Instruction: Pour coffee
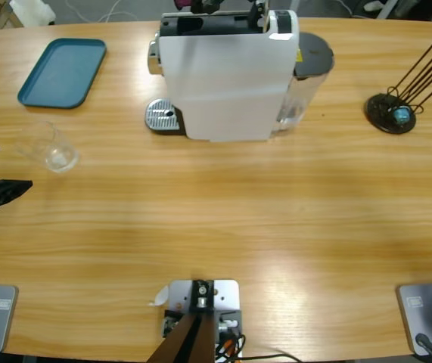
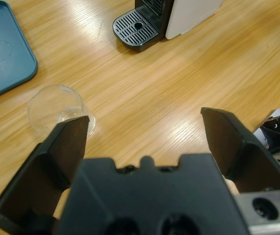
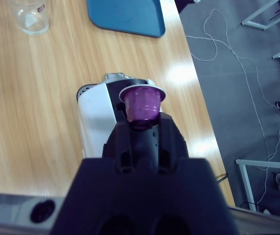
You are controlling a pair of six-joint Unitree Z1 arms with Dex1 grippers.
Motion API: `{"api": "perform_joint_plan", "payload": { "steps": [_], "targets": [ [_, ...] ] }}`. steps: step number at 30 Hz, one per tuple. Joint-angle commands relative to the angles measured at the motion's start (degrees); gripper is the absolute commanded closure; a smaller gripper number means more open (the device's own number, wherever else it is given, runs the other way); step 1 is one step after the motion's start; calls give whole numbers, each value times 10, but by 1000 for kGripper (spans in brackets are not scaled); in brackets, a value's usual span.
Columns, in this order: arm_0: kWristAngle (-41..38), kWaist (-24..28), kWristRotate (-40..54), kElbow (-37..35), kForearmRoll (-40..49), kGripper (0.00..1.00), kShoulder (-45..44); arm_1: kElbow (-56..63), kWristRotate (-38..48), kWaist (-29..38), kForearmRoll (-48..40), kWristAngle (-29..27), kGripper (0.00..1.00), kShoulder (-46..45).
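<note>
Purple capsule [image 3: 141, 104] clamped by right fingers [image 3: 130, 131], coffee machine [image 3: 96, 123] partly hidden.

Coffee machine [image 1: 227, 76]: white, far centre.
Tray [image 1: 63, 72]: teal, far left.
Glass [image 1: 49, 147]: clear, left, near tray.
Capsule rack [image 1: 397, 110]: black, far right.

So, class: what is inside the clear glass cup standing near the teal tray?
The clear glass cup looks empty: the wooden table shows straight through its base, with no dark liquid. It stands apart from the teal tray, ahead of the open left gripper.
</note>
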Motion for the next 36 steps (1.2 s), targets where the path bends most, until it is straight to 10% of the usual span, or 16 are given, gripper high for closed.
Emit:
{"api": "perform_joint_plan", "payload": {
  "steps": [1,23,28,36],
  "targets": [
    [-6,3,-1,15,2,9,-9,8,-9,-7,-12,-2,1000,45],
    [-6,3,-1,17,1,13,-12,55,-14,-10,-31,14,1000,49],
    [-6,3,-1,18,1,13,-12,55,-8,-9,-34,-7,714,48],
    [-5,3,-1,18,1,13,-13,64,-6,-9,-38,-30,625,42]
  ]
}}
